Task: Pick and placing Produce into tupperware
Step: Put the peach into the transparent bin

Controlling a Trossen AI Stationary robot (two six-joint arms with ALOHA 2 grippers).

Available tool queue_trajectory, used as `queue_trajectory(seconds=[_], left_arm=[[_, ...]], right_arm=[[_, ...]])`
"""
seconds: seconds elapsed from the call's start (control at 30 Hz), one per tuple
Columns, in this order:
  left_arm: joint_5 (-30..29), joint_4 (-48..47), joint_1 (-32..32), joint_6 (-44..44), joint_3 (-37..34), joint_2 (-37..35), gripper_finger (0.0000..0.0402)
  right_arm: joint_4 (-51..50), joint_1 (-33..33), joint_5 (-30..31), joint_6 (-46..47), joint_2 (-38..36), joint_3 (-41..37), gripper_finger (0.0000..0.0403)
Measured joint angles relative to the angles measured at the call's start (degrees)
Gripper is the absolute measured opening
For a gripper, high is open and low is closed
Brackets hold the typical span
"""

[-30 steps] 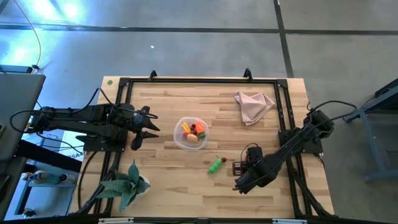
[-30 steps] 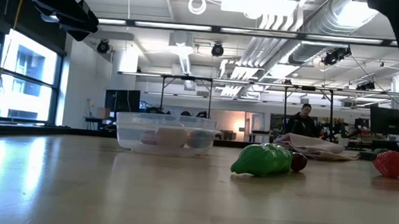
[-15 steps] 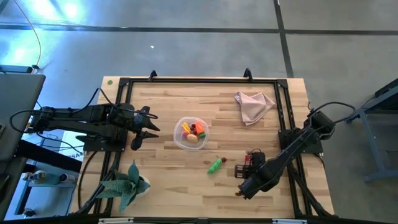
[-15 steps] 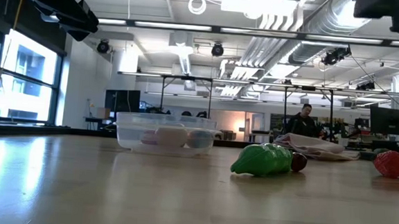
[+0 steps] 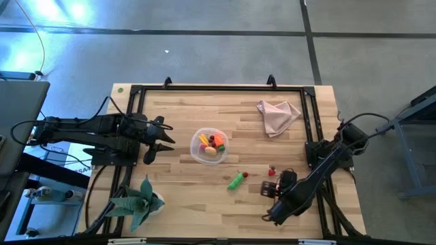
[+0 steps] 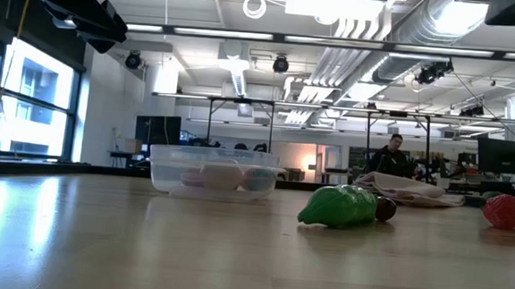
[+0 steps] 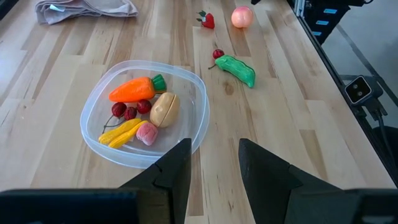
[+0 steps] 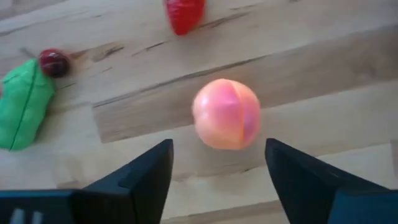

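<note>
My right jaws (image 8: 217, 168) stand wide apart, holding nothing, above the peach (image 8: 226, 114), which lies on the worktop (image 5: 177, 177). A strawberry (image 8: 185, 14) sits just beyond it; the green pepper (image 8: 23, 102), a cherry (image 8: 54, 62) touching it, lies nearby.

From the worktop centre, the peach is at about 4 o'clock. The clear tub (image 5: 197, 151), near centre, holds a carrot (image 7: 132, 90), tan lump (image 7: 163, 108), cherries (image 7: 127, 111), yellow pieces (image 7: 121, 132) and a pink piece (image 7: 147, 133).

My left jaws (image 7: 214, 165), at 9 o'clock of the tub, are narrowly parted and empty. Pink cloth (image 5: 277, 114) at 2 o'clock, leafy plant (image 5: 138, 200) at 8 o'clock.
</note>
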Motion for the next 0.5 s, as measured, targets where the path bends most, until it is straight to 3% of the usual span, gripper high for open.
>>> queue_trajectory(seconds=[0.17, 0.5], left_arm=[[0.01, -0.02, 0.00, 0.00, 0.00, 0.00, 0.0122], [0.00, 0.01, 0.00, -0.01, 0.00, 0.00, 0.0122]], right_arm=[[-0.55, 1.02, -1.14, 4.86, 0.09, 0.00, 0.0267], [-0.51, 1.07, -0.67, 5.16, 3.75, -0.05, 0.0271]])
